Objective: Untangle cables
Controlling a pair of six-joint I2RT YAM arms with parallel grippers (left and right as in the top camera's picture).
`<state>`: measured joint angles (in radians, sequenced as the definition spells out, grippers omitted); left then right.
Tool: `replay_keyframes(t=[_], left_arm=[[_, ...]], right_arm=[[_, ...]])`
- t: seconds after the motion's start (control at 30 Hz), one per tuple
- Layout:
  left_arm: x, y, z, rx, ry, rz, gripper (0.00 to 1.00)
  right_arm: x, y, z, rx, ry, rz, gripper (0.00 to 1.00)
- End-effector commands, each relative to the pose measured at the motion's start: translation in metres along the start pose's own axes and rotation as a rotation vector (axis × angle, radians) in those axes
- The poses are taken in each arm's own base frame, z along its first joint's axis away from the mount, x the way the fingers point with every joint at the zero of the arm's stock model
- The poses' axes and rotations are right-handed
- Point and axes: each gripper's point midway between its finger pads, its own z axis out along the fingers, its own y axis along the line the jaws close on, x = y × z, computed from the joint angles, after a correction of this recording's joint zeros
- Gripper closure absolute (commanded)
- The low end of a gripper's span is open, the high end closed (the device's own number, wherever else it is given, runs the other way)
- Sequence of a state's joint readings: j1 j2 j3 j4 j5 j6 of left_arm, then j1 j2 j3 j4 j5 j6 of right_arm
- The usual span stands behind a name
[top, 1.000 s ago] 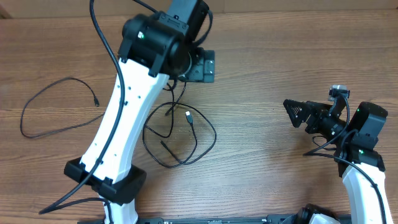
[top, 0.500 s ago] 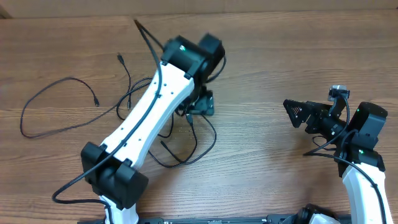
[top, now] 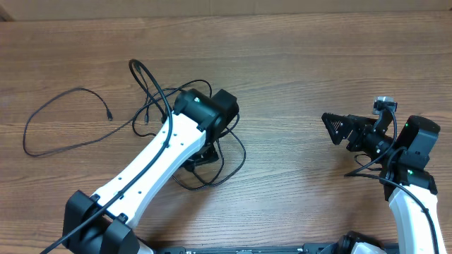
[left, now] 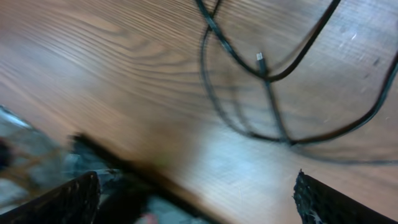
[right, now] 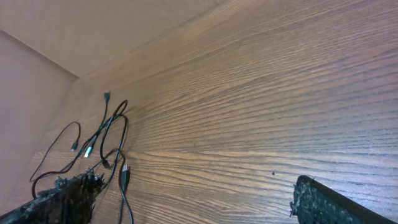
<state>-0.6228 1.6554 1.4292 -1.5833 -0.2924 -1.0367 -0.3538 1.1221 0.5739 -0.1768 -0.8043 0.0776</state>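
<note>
Thin black cables lie in a tangle at the table's middle. One more cable forms a wide loop at the left. My left gripper hangs over the tangle, mostly hidden under its own wrist. In the left wrist view my left gripper is open with bare wood between the fingers, and strands with a silver-tipped plug lie beyond them. Far to the right, my right gripper is open above the table. In its wrist view my right gripper is empty, and the cables lie far off at the left.
The left arm's own thicker black cable arcs above the table beside the tangle. The table's front edge shows blurred in the left wrist view. Bare wood lies between the tangle and the right gripper.
The left arm has swung back from the far centre toward the front, bringing its wrist low over the tangle. The right arm has not moved.
</note>
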Motion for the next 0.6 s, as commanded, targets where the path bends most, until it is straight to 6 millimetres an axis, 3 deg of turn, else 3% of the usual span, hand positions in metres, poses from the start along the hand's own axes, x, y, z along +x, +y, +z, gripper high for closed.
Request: replay_keyframes(t=[0.0,0.07,0.17,0.4,0.57], left_arm=[[0.017,-0.021,0.020,0.046,0.069,-0.239,0.01],[0.021,-0.047,0.031,0.140,0.105,-0.314,0.01],[0.017,-0.058,0.040,0.175,0.094,-0.380,0.01],[0.014,-0.044,0.073,0.097,0.024,-0.646,0.00],[-0.002,-0.047,0.077,0.128,-0.063,-0.698,0.01]], right_arm=[[-0.005,-0.001,-0.001,0.006,-0.011,-0.013,0.00],[-0.005,-0.001,-0.001,0.007,-0.012,-0.014,0.00],[-0.005,-0.001,-0.001,0.007,-0.011,-0.013,0.00],[-0.005,-0.001,-0.001,0.007,-0.012,-0.014,0.00],[-0.005,-0.001,-0.001,0.007,-0.011,-0.013,0.00]])
